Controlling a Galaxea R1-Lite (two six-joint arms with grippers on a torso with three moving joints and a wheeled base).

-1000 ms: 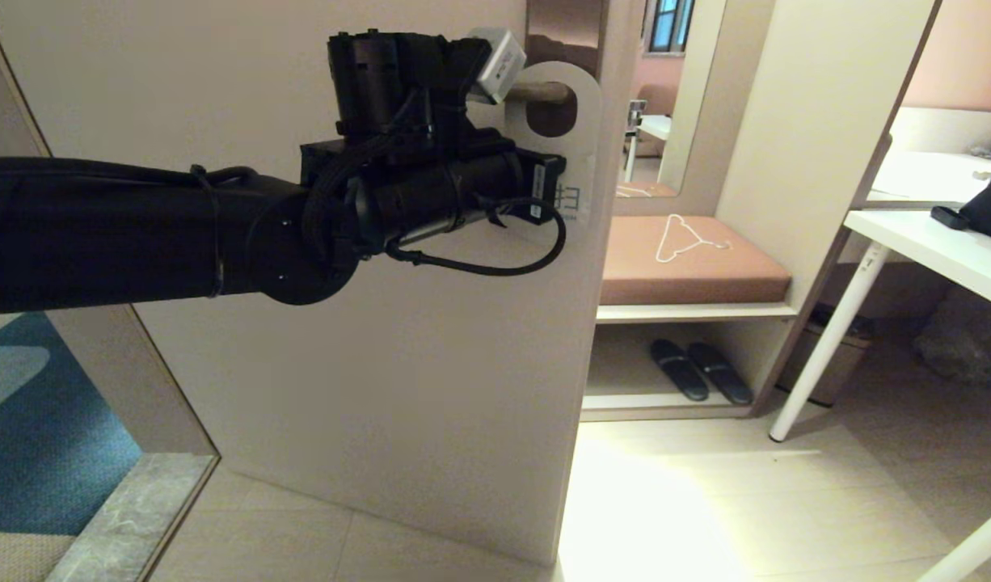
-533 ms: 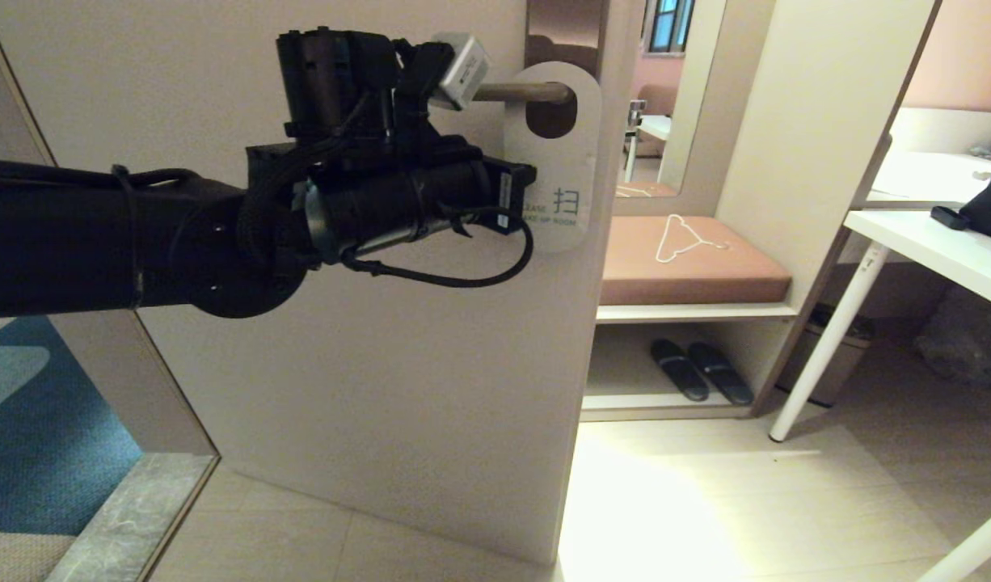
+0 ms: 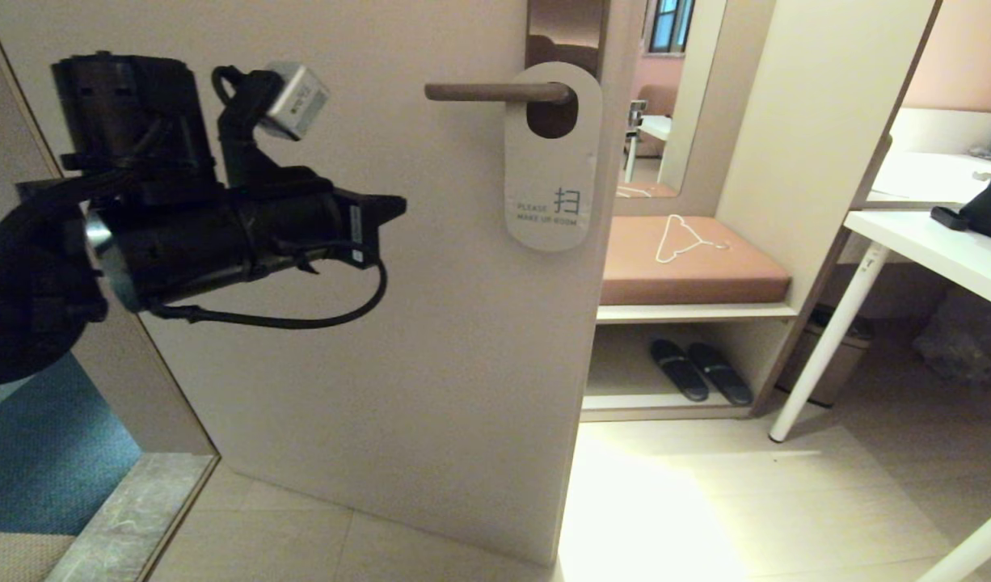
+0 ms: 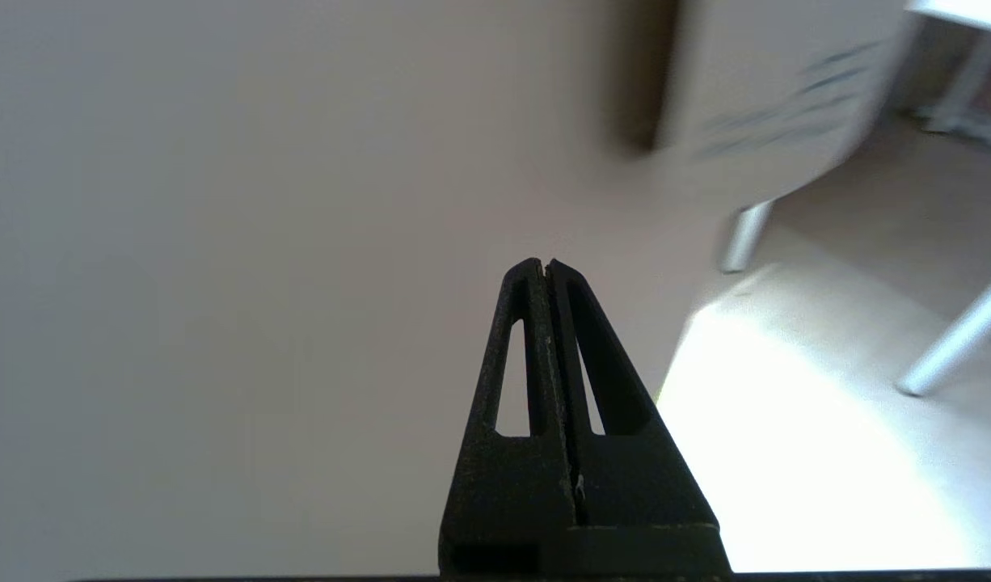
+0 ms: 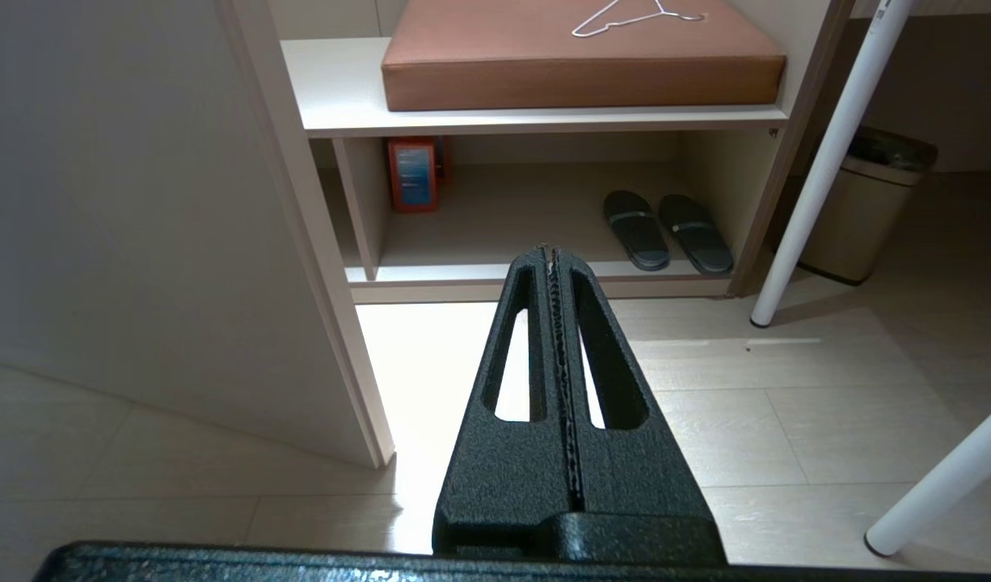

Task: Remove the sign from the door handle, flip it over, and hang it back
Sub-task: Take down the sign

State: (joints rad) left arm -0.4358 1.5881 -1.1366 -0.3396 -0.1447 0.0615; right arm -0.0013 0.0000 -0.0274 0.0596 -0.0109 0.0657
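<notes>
sign (image 3: 552, 162) hangs on door handle (image 3: 495, 92) | left gripper (image 3: 394, 208) well clear, jaws clenched, empty

A cream door panel (image 3: 366, 364) stands ajar over a light tiled floor (image 3: 706, 501). Beyond its edge, an open shelving unit holds a brown cushion (image 3: 689, 259) on the upper shelf; a white wire coat hanger (image 3: 683, 238) lies flat on the cushion. On the lower shelf, a pair of dark slippers (image 3: 700, 370) sits side by side, with a red-orange box (image 5: 412, 173) upright further along the same shelf. A white counter (image 3: 940, 246) on slanted white legs stands near the shelving unit. A lidded waste bin (image 5: 863, 206) stands beneath the counter. Blue carpet (image 3: 43, 453) lies beyond a marble threshold (image 3: 132, 517).
</notes>
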